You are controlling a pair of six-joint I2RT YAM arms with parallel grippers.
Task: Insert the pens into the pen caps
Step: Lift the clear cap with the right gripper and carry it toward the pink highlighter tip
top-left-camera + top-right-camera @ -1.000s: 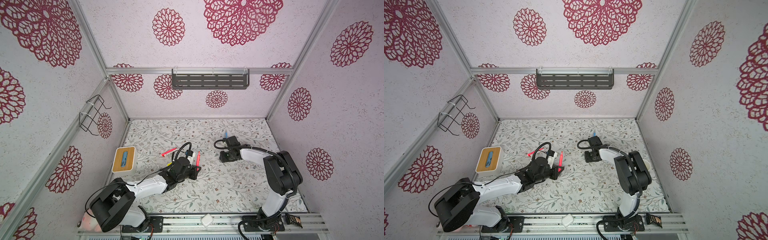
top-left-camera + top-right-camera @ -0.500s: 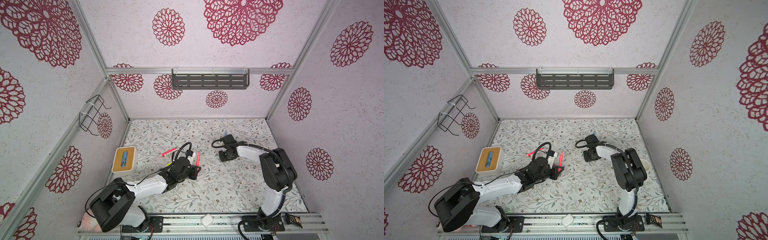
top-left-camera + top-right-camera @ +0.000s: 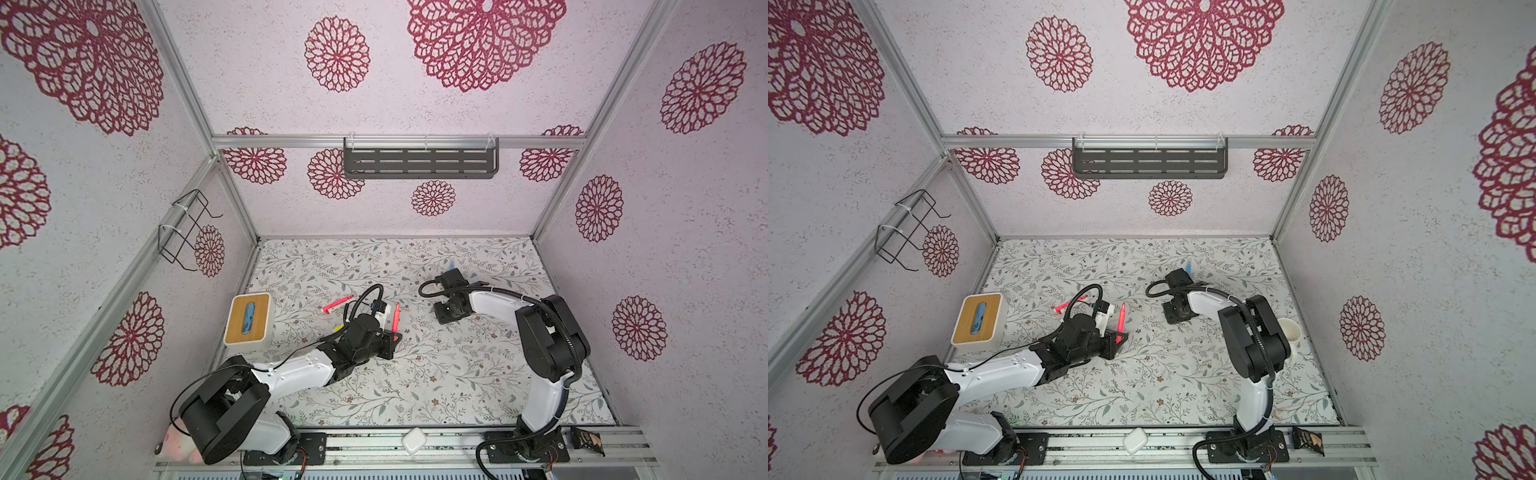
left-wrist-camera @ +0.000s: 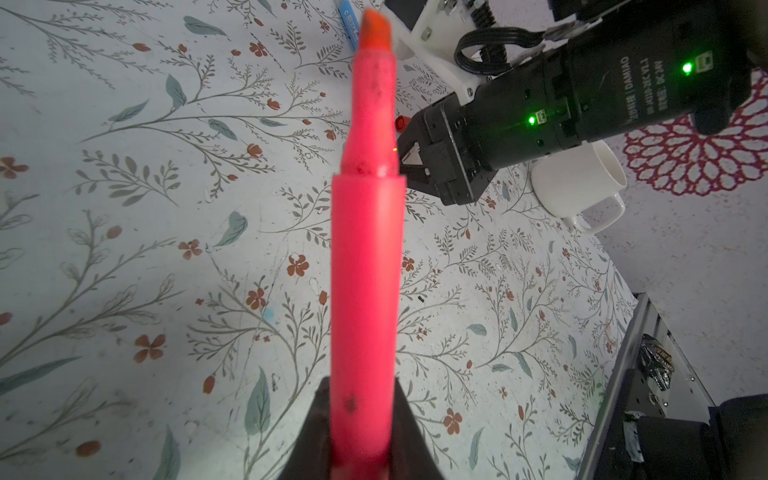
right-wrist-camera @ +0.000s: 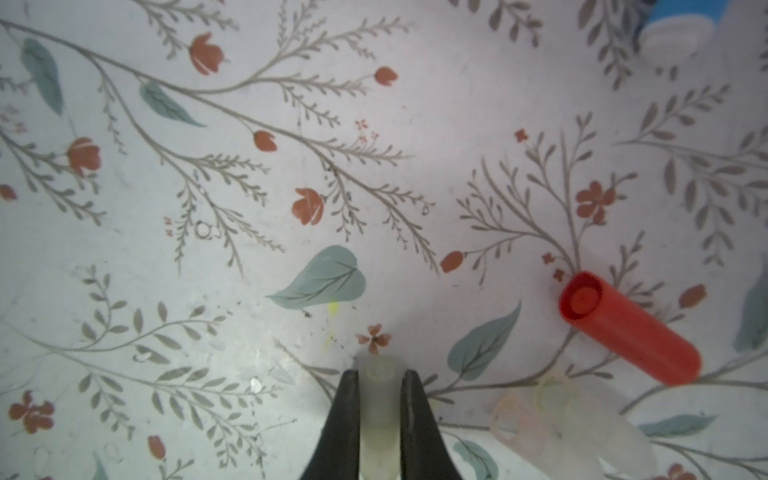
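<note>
Lifting that cap is the step in hand, I'd say, so here's how I'd play it. Closest to the base, the left pincer is clenched on the lower body of a pink pen. The pen's bare chisel tip points away from the wrist, up off the surface. That side looks ready and should just hold steady.

Further out, the right pincer is down at the surface and clamped on a pale cap. The cap sits right between the two fingers, with its end poking out past their tips. To do this well:

- Lift straight up without easing the squeeze, because a slick little tube like that could squirt out.
- Turn the wrist so the cap's open end faces the pen tip.
- Line up both axes before pushing.

I can't tell from here which end is open.

Just beside that pincer, a red cap and a clear cap lie free on the surface, neither one touched. Past them there's a blue pen. A second pink pen lies loose beyond the left pincer.
</note>
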